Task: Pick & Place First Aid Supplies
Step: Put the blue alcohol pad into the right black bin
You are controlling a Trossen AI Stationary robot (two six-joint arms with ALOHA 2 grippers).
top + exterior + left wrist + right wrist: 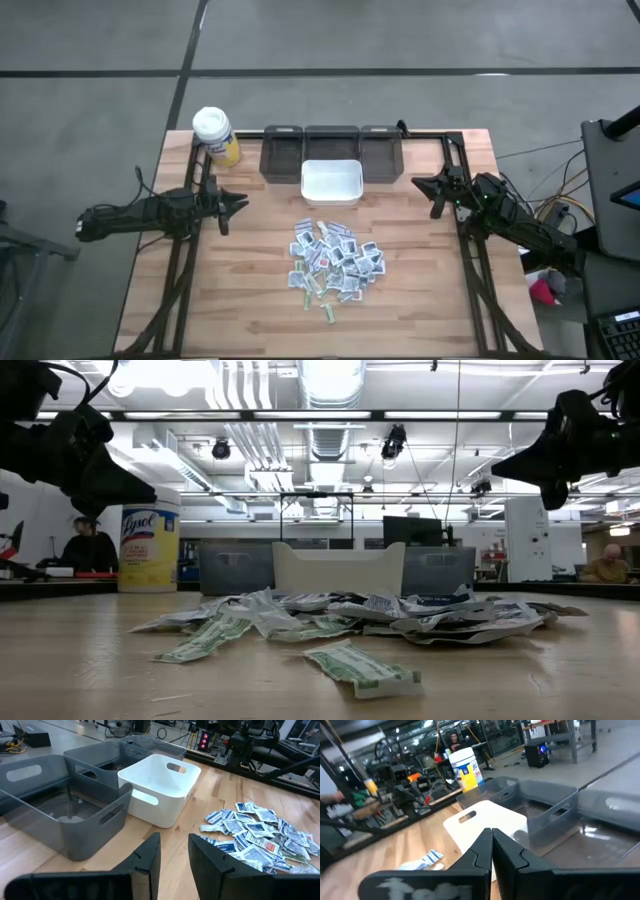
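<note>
Packets (334, 259) are heaped mid-table just in front of the white bin (331, 182), and being thin, light and crinkly they're probably best pinched by a raised edge, with the left gripper (232, 205) slightly parted, the right gripper (432, 190) closed, both empty.

The wooden desk (250, 300) carries a heap of first aid packets (335, 260), a white bin (331, 182), three grey bins (332, 143) and a yellow wipes bottle (217, 137).
</note>
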